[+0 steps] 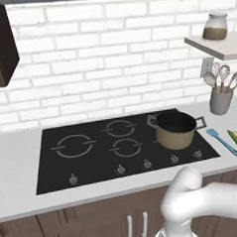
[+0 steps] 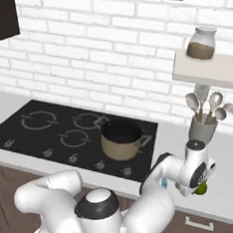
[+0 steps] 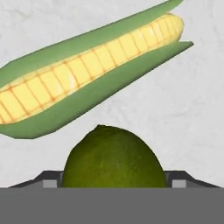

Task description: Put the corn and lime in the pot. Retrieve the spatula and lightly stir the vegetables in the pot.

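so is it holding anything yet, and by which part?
Can't tell. In the hand view the lime sits low between the jaws, the corn lying beyond it on the counter. Whether the jaws touch the lime's sides isn't visible.

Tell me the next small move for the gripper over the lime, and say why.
Probably finish closing on the lime, then lift. In the hand view the lime sits centred low between the finger tips, on the counter beside the corn, and nothing looks clamped yet. The pot on the stove looks empty, so neither vegetable has gone in.
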